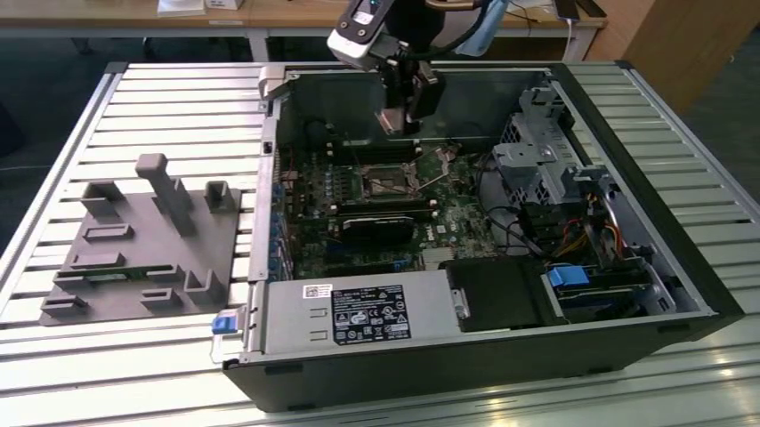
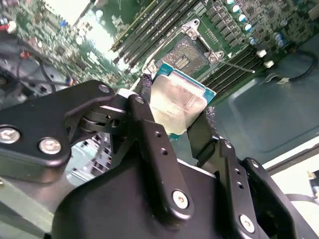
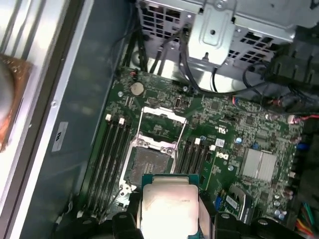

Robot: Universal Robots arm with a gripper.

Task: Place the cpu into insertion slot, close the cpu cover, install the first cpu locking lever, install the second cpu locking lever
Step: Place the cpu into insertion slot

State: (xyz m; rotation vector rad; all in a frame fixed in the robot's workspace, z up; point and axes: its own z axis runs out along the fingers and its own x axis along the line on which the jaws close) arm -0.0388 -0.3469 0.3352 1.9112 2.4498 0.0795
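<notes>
My gripper (image 1: 401,120) hangs inside the open computer case, above the far part of the motherboard (image 1: 356,200), shut on the cpu. In both wrist views the cpu (image 2: 177,104) (image 3: 168,204) is a square chip with a dull silver top, clamped by its edges between the black fingers (image 2: 149,124). It is held in the air, short of the insertion slot (image 3: 149,167) (image 2: 188,54), whose dark centre lies bare. The cpu cover (image 3: 162,110), a thin silver frame, stands flipped open on the slot's right side in the exterior view. A thin metal lever (image 2: 238,65) sticks out beside the socket.
The case (image 1: 689,294) lies on its side on a slatted metal table (image 1: 178,116). Long black memory slots (image 3: 107,159) flank the socket. A drive cage (image 1: 540,165), cables and a power supply (image 1: 356,311) crowd the case. A grey fixture (image 1: 142,240) sits at the exterior view's left.
</notes>
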